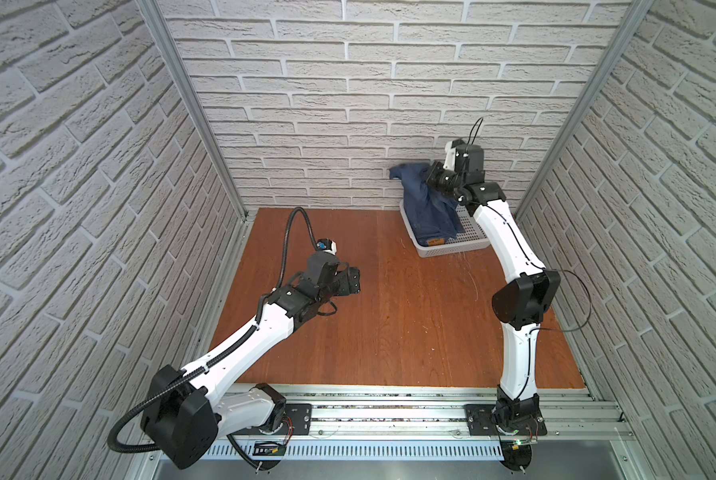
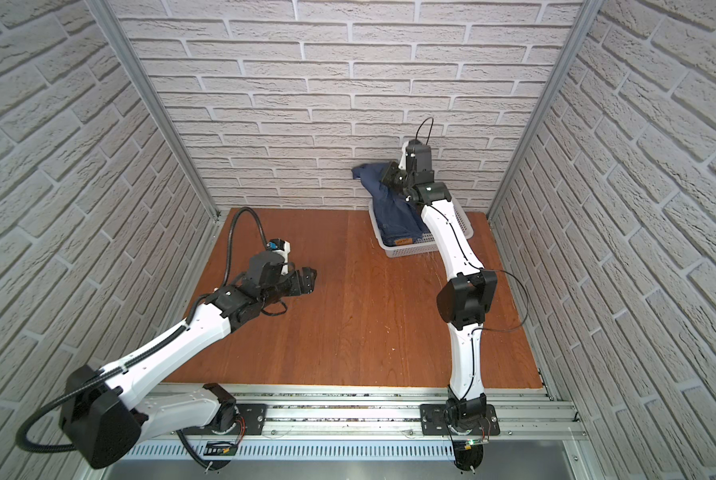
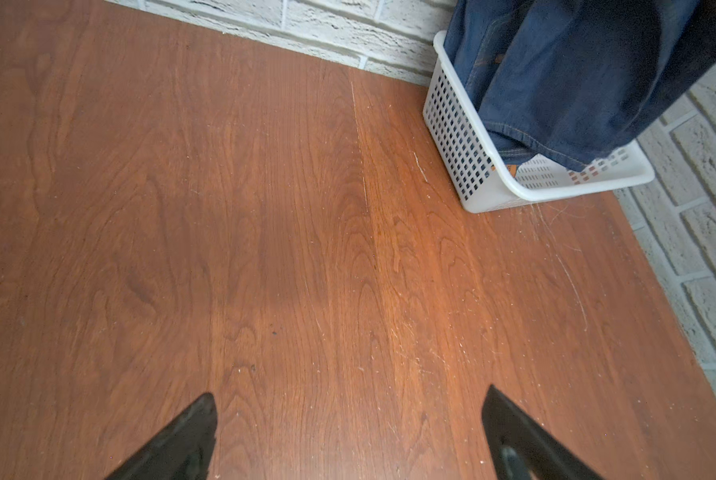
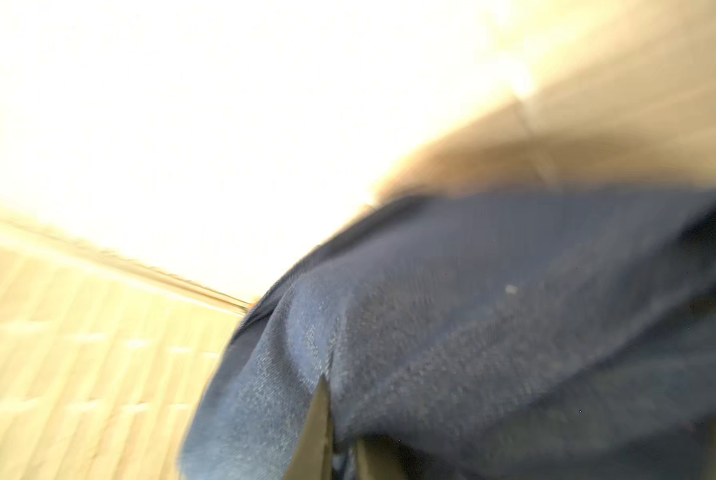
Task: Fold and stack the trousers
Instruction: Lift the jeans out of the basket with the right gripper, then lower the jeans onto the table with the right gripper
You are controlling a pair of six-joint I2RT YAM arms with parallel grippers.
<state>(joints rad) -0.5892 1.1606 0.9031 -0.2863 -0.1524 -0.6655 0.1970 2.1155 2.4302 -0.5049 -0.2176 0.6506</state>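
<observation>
The right claw (image 4: pixel 340 419) is clamped on the trousers (image 1: pixel 426 208), holding part of them above the white basket (image 1: pixel 451 248) (tan patch low inside) at the table's (image 1: pixel 389 316) far right corner. The left claw (image 3: pixel 352 395) gapes wide and empty.

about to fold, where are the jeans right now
In both top views the jeans hang from the right claw at the far right, by the back wall, their lower end in the basket.
</observation>
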